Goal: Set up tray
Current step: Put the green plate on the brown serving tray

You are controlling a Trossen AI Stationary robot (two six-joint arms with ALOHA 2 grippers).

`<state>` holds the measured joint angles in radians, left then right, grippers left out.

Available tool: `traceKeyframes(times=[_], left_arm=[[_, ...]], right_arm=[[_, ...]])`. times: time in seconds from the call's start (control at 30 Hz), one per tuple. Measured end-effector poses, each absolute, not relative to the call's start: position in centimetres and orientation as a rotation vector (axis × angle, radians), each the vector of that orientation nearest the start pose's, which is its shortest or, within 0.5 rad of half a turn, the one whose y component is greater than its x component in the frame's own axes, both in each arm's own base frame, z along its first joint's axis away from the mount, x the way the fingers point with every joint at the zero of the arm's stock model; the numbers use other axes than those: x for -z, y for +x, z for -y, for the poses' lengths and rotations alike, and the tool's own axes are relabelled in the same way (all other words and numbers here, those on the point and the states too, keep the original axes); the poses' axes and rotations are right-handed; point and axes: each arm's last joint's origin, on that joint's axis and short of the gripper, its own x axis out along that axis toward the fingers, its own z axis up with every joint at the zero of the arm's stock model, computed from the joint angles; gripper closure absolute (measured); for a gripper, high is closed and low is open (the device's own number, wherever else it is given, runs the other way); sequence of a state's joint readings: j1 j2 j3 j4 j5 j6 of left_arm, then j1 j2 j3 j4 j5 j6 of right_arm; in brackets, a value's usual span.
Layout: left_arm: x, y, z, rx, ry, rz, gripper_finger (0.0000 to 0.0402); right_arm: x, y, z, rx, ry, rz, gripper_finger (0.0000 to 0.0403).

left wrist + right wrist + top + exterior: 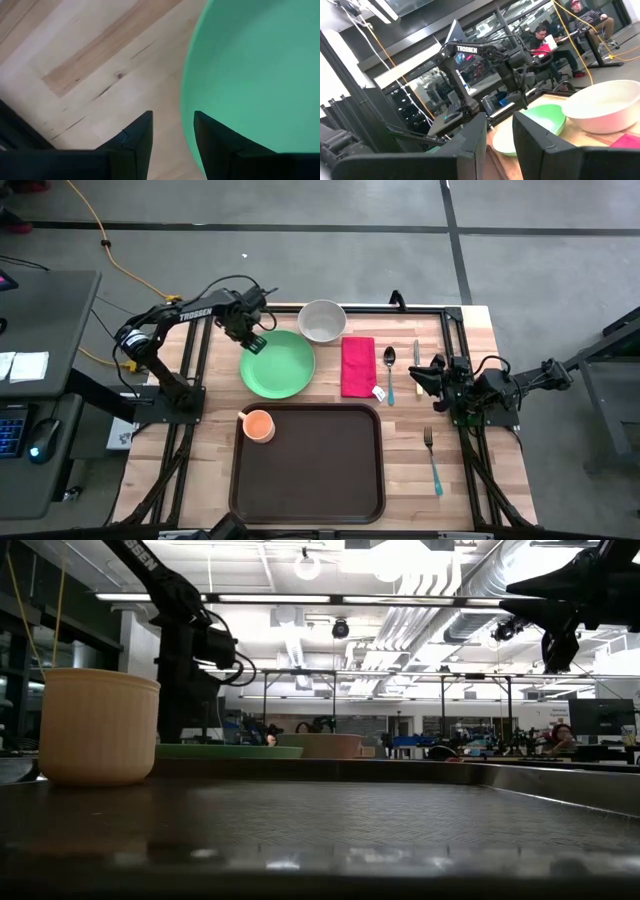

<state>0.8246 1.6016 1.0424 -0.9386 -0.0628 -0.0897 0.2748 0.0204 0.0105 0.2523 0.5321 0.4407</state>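
Note:
The dark brown tray (310, 470) lies on the near half of the wooden table. An orange cup (258, 425) stands upright in the tray's far left corner. Behind the tray the green plate (280, 367) rests flat on the wood. My left gripper (255, 342) hangs over the plate's far left rim (187, 100), pointing down and open. One finger is over the plate and the other over bare wood, and nothing is between them. My right gripper (415, 375) waits open at the table's right, held level above the cutlery.
A white bowl (322, 321) stands right behind the plate. A pink napkin (358, 366), a spoon (389, 370) and a knife (417, 365) lie to the plate's right. A fork (433, 462) lies right of the tray. A black metal frame (455, 315) borders the table.

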Motion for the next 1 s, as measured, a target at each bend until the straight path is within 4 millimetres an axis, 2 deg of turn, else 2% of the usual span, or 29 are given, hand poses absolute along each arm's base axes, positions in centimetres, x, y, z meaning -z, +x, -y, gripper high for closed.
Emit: traceKeyframes(times=[0.47,1.0], left_arm=[[-17.2,18.0,-19.6,-0.760,-0.673,-1.406,0.0227],[-17.1,18.0,-19.6,-0.750,-0.646,-1.405,0.0229]], right_arm=[[-18.9,9.2,-1.0,0.238,0.532,0.283,0.0329],[-18.9,9.2,-1.0,0.237,0.539,0.284,0.0329]])
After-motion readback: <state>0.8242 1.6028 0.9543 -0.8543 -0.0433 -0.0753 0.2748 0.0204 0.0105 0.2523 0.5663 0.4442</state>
